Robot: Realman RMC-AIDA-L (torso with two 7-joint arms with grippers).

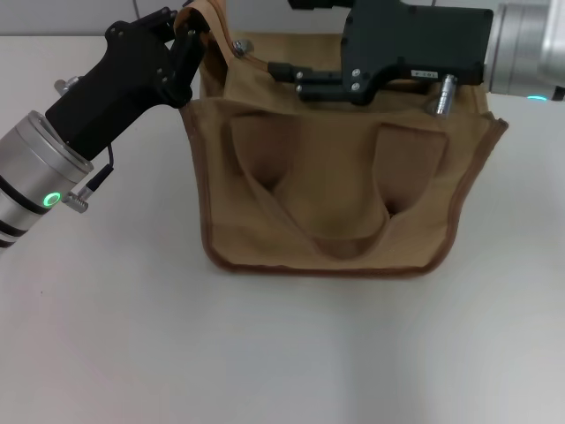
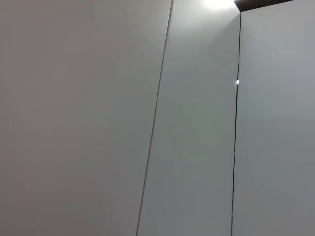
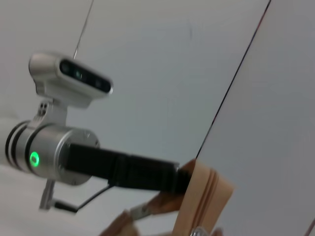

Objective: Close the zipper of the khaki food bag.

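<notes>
A white table point(image 1: 282, 353) carried the khaki food bag point(image 1: 327, 203), which stood upright near the far middle of the surface, one looped handle point(image 1: 340, 190) facing the robot and hanging flat against the front panel. The left gripper point(image 1: 190, 49) reached in from the left side and was pinched on the side strap point(image 1: 210, 35) at the bag's upper left corner, lifting that fabric up; the right wrist view showed the same clamp on the folded tan strap. The right gripper point(image 1: 282, 75) lay across the bag's top from the right, its fingers low over the opening, and they were spread. The zipper point(image 1: 243, 46) ran along the top edge, mostly hidden under that arm
</notes>
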